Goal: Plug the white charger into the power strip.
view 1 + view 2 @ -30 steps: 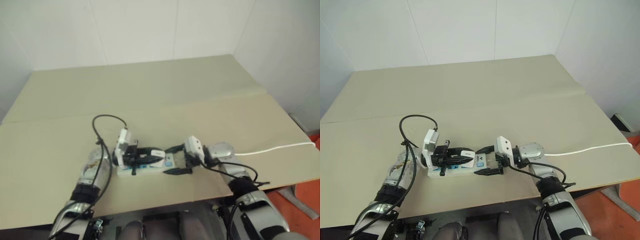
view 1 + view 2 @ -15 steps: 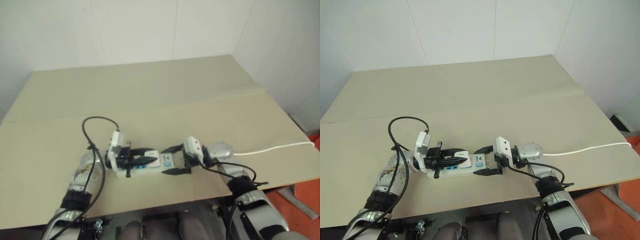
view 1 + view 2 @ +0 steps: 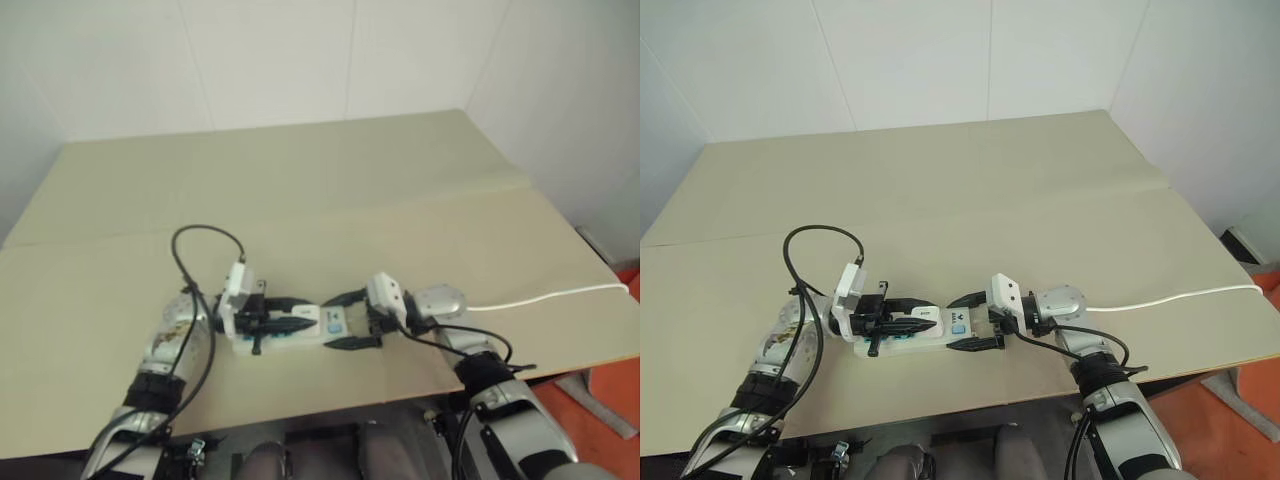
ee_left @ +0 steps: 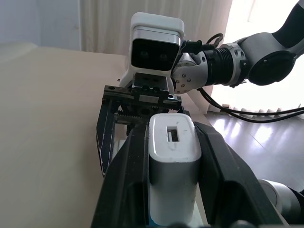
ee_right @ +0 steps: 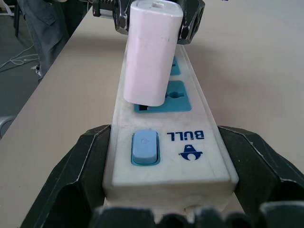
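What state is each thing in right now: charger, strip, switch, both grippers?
white charger: tilted, its lower end at the socket nearest the switch; full seating cannot be told.
power strip: flat on the table, switch end between the right fingers.
blue switch: position cannot be told.
left gripper: shut on the charger.
right gripper: fingers spread, straddling the strip's sides.

One white charger (image 5: 151, 52), one power strip (image 5: 167, 142), two pincers, one table (image 3: 970, 190)

power strip (image 3: 930, 333) lies near the table's (image 3: 970, 200) front edge; charger (image 5: 151, 57) sits tilted on its socket, seemingly partway in
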Controlling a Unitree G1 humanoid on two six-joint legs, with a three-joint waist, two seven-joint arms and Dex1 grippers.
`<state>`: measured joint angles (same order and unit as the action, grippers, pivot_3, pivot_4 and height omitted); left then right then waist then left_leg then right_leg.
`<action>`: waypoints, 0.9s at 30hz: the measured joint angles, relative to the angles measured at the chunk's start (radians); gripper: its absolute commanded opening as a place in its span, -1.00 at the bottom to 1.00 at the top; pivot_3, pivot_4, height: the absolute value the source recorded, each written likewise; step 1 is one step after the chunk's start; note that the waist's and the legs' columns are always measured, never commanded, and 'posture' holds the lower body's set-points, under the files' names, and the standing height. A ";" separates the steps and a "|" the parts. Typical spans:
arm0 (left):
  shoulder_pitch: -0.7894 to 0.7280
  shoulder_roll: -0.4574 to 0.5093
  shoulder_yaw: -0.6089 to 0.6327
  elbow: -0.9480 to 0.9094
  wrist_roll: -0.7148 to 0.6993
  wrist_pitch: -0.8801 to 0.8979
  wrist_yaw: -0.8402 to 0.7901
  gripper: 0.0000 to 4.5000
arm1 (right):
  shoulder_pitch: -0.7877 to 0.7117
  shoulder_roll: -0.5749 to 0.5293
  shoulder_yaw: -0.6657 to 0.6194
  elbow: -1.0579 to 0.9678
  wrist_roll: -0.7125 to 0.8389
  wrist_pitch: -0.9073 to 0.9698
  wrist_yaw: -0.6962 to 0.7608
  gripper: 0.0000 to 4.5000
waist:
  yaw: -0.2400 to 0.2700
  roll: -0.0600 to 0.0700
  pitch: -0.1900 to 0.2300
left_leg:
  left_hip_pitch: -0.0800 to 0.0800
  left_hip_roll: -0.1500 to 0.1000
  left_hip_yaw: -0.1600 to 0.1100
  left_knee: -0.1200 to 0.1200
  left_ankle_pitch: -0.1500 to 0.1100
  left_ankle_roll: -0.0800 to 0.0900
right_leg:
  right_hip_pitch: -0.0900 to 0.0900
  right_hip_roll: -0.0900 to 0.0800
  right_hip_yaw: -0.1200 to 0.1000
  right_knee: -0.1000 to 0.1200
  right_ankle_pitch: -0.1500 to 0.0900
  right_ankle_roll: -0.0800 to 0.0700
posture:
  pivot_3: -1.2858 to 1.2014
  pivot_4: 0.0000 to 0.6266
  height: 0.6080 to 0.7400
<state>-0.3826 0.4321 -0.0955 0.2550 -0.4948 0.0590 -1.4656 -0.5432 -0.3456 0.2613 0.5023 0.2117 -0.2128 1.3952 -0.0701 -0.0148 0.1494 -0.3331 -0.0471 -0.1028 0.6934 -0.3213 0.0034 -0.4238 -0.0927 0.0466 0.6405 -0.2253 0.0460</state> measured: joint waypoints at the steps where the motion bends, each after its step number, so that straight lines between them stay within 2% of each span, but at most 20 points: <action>1: 0.000 0.000 0.000 0.001 0.000 -0.001 0.000 -0.55 | 0.000 0.000 0.000 -0.001 0.000 0.000 -0.001 0.50 | 0.000 0.000 0.000 | 0.000 0.000 0.000 0.000 0.000 0.000 | 0.000 0.000 0.000 0.000 0.000 0.000 | 0.03 -0.52 1.00; 27: 0.070 0.006 -0.017 -0.023 0.008 -0.126 0.059 -0.55 | 0.001 0.000 0.003 0.000 0.000 0.000 -0.007 0.50 | 0.002 0.001 -0.001 | 0.006 0.004 0.001 -0.004 0.000 0.000 | 0.004 0.001 0.000 -0.001 0.000 0.000 | 0.03 -0.52 1.00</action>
<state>-0.3131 0.4382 -0.1124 0.2319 -0.4865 -0.0671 -1.4070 -0.5427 -0.3457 0.2642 0.5020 0.2118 -0.2132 1.3882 -0.0680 -0.0136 0.1484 -0.3267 -0.0435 -0.1013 0.6892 -0.3214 0.0033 -0.4194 -0.0914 0.0466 0.6392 -0.2252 0.0457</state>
